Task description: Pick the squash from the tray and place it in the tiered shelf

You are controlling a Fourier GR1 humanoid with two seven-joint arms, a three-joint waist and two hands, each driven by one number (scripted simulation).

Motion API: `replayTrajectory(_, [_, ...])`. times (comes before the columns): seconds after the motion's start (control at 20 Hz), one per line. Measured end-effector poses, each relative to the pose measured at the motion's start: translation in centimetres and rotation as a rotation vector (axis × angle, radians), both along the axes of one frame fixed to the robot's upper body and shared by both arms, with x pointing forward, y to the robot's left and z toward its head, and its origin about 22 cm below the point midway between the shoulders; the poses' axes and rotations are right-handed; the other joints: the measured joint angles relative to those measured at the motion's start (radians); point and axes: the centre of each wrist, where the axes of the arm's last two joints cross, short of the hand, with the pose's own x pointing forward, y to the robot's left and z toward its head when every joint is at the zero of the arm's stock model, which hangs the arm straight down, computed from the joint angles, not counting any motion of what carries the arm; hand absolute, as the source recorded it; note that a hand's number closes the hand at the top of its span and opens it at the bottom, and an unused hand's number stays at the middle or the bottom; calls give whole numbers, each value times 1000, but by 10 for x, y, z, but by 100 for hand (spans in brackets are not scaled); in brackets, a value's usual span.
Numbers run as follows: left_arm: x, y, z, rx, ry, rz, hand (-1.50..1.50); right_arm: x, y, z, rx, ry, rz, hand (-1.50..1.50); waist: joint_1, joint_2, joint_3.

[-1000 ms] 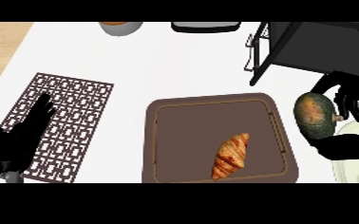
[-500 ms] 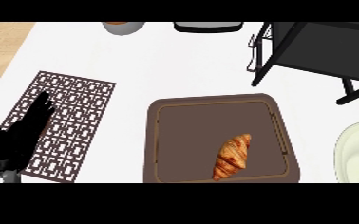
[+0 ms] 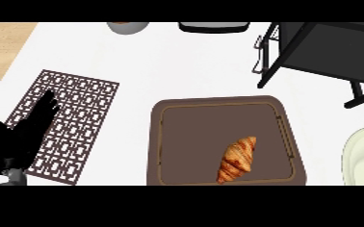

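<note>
The brown tray (image 3: 157,144) sits at the lower middle of the head view and holds only a croissant (image 3: 238,159). No squash shows anywhere in view. The black tiered shelf (image 3: 313,48) stands at the upper right, its legs on the white counter. My left hand (image 3: 28,135) rests open at the lower left, fingers straight and lying over a patterned mat. My right hand is out of view.
A brown lattice mat (image 3: 80,118) lies left of the tray. A grey bowl (image 3: 128,27) and a dark item (image 3: 213,27) sit at the far edge. A pale rounded plate (image 3: 354,156) shows at the right edge.
One second ago my right hand held the green squash at the right edge. Both have since left the view, and a pale plate now shows there. The left hand has stayed put.
</note>
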Motion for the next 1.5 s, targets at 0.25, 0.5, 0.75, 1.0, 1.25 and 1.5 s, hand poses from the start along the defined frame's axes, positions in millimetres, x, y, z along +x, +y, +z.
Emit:
replayTrajectory(0.25, [8,4,0,2,-3,-5,0,22,-6,20,-56,19,-58,150,5,3,0])
replayTrajectory(0.5, [7,-1,3,3,-2,-11,0,48,-9,26,-70,36,-110,150,9,3,0])
replayTrajectory(0.75, [3,4,-1,-1,0,-11,0,79,-14,22,-116,41,-163,150,13,5,1])
replayTrajectory(1.0, [3,-4,-1,2,-8,-14,0,108,-23,15,-140,47,-193,150,13,5,1])
replayTrajectory(1.25, [5,-3,-5,0,-9,-10,0,137,-37,-1,-100,52,-202,150,12,5,1])
replayTrajectory(1.5, [3,-4,-8,0,-7,-15,0,164,-51,-25,-78,82,-220,150,15,6,1])
